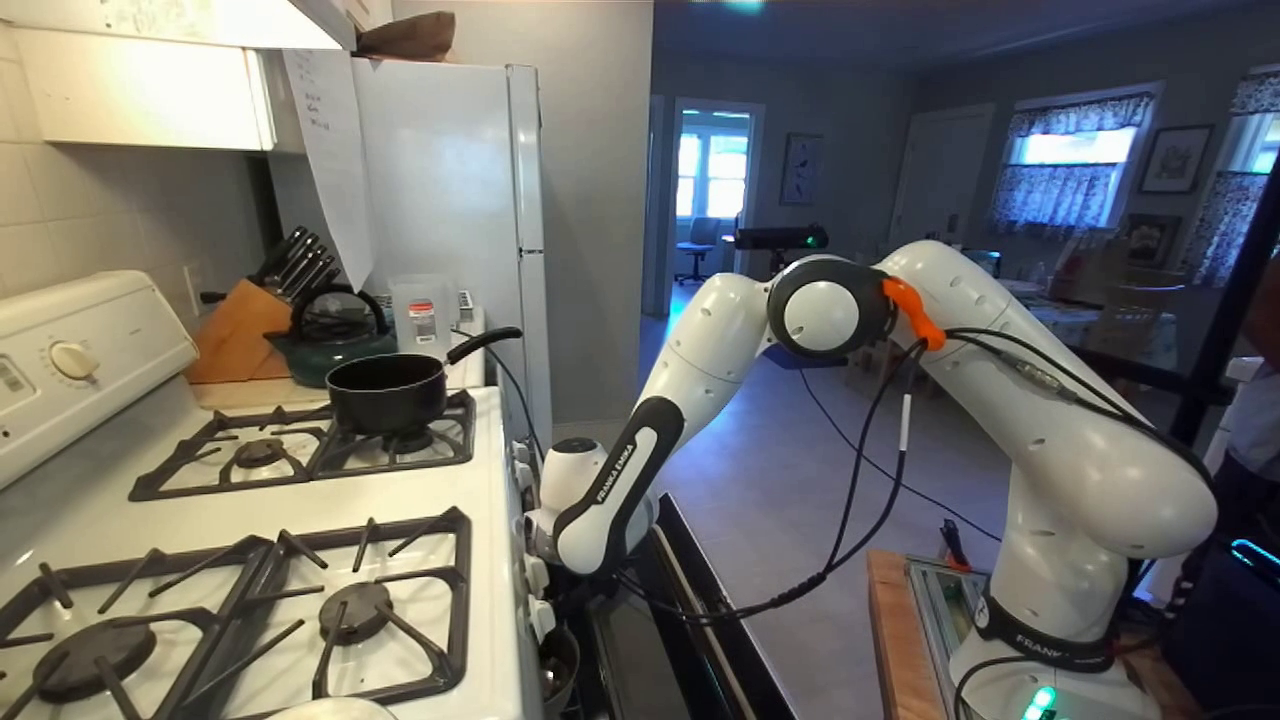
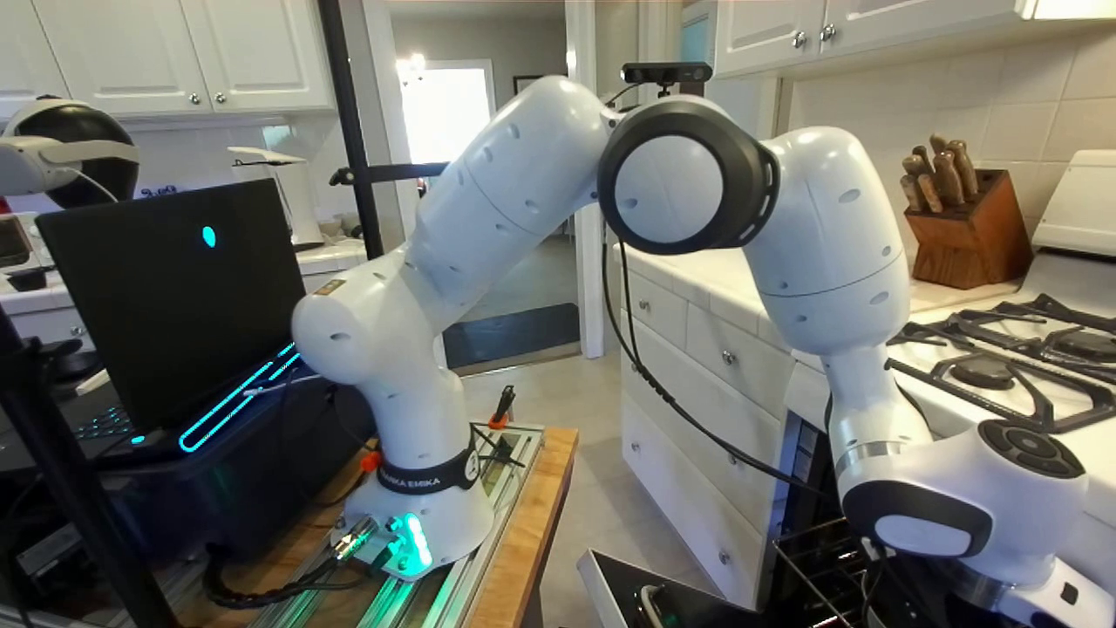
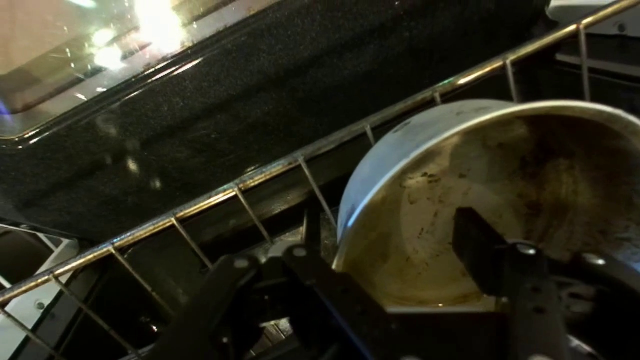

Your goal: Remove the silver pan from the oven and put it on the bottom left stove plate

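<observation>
The silver pan (image 3: 425, 200) sits on the wire oven rack (image 3: 260, 175) in the wrist view, its stained inside facing the camera. My gripper (image 3: 390, 220) is open around the pan's near-left wall. One finger is inside the pan and the other is outside it; I see no grip on the wall. The gripper's fingers are hidden in both exterior views, down at the open oven. The front-left stove plate (image 1: 357, 612) holds nothing; it also shows in an exterior view (image 2: 983, 372). The pan's handle is not clearly visible.
The lowered oven door (image 1: 640, 640) lies under my wrist. A black saucepan (image 1: 388, 393) stands on the front-right burner, handle outward. Stove knobs (image 1: 540, 615) line the front edge. A green kettle (image 1: 335, 345) and knife block (image 1: 240, 330) stand beyond the stove.
</observation>
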`<state>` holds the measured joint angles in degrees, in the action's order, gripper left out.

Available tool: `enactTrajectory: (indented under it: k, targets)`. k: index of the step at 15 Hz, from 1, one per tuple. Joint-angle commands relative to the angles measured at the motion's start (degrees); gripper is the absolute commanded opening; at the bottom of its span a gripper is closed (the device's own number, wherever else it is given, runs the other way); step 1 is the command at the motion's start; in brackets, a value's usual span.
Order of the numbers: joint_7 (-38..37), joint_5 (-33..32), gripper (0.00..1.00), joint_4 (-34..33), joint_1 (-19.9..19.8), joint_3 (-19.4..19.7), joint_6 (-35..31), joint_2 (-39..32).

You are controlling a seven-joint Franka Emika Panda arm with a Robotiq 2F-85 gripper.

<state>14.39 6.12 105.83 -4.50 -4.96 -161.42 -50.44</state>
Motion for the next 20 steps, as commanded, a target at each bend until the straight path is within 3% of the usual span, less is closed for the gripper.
enactTrajectory:
  k: [1, 7, 15, 20]
  targets:
    - [-2.8, -2.4, 0.38, -2.7, 1.1, 0.9, 0.5, -2.0]
    - [-3.4, -2.3, 0.00, -3.0, 0.9, 1.1, 1.3, -1.7]
    - [-4.7, -2.1, 0.02, -3.2, 0.6, 1.1, 4.3, -0.7]
    - [-9.8, -1.2, 0.02, -0.2, 1.7, 3.3, 7.0, 3.2]
